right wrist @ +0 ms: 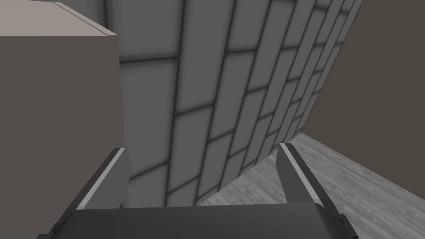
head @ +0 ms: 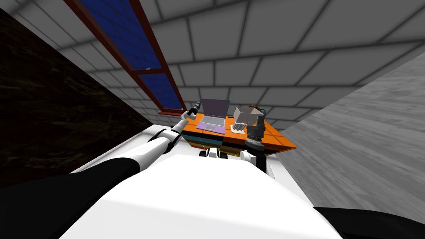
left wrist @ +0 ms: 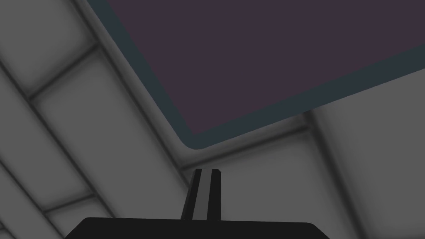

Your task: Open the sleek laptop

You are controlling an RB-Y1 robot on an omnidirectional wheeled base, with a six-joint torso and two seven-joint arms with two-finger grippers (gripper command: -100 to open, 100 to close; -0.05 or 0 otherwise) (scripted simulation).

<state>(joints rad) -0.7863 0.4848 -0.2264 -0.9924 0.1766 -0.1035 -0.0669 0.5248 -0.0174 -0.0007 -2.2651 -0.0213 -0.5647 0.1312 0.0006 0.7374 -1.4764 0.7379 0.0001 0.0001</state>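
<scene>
Since the laptop (head: 213,116) still stands with its lid raised almost upright over a lilac keyboard deck, near the back of the orange worktop (head: 278,139), the job of closing it looks far from done, and what is left is most of the lid's swing down. The left end effector (head: 193,110) hovers just beside the lid's left edge with its two fingers pressed together and nothing between them. Its wrist view puts a rounded corner of the dark purple screen (left wrist: 269,62) close ahead of the fingertips, though I cannot tell whether they touch. Any further push should be light and placed high on the lid, along its swing, so that the base does not slide. The right end effector (right wrist: 203,149) has its fingers spread wide and empty, just beside a plain grey box (head: 245,114) standing right of the laptop. Coloured drawer fronts sit under the worktop. A grey tiled wall (head: 290,54) runs behind it, with a red-framed window (head: 137,49) of deep blue panes to the left and pale grey plank floor (head: 365,124) to the right.
</scene>
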